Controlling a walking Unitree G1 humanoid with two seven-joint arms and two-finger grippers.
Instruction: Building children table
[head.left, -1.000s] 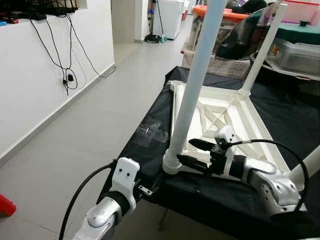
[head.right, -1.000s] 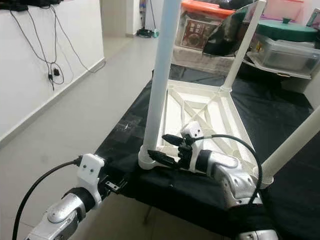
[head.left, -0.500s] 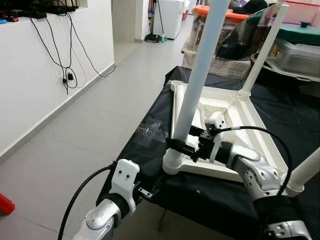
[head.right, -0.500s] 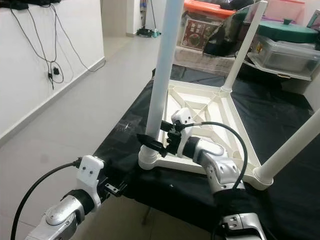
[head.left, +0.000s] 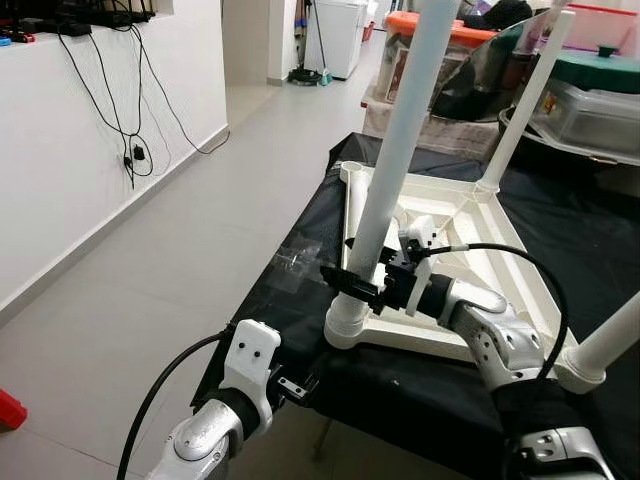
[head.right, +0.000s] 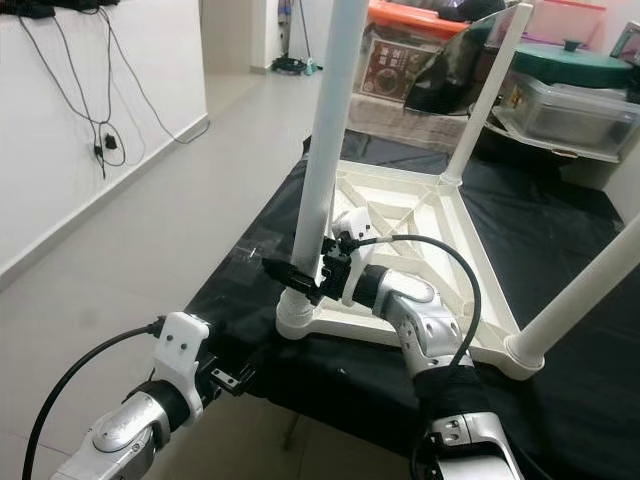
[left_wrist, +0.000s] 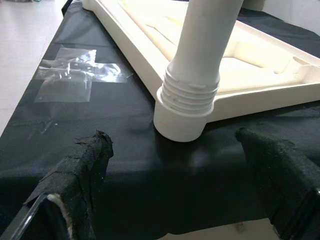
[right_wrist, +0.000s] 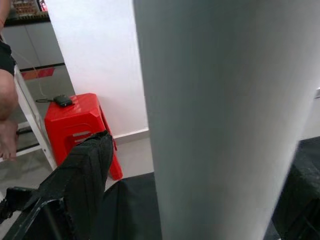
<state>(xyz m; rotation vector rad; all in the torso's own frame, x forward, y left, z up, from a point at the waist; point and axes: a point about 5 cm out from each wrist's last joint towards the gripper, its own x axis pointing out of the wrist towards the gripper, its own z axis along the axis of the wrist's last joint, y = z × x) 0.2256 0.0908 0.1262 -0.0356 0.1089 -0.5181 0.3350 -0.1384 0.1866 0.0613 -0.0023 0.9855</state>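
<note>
A white children's table (head.left: 497, 232) lies upside down on a black-covered bench (head.left: 300, 230). Three of its white legs stick up: a near leg (head.left: 388, 180), a far leg (head.left: 525, 100) and one at the right (head.left: 612, 345). The far left corner socket (head.left: 352, 168) holds no leg. My right gripper (head.left: 348, 283) is open, with one finger on each side of the near leg a little above its threaded base (left_wrist: 186, 107). In the right wrist view that leg (right_wrist: 215, 115) passes between the fingers (right_wrist: 80, 180). My left gripper (left_wrist: 172, 145) is open at the bench's front edge, facing the leg base, holding nothing.
A patch of clear tape (head.left: 302, 262) lies on the cloth near the bench's left edge. Plastic storage boxes (head.left: 600, 95) stand behind the bench. At the left is a white wall with hanging cables (head.left: 130, 100). A red stool (right_wrist: 80, 120) and a person's leg (right_wrist: 7, 100) are to the left of the bench.
My right gripper has moved left and slightly up, from beside the leg's base to around the leg. The left arm has hardly moved.
</note>
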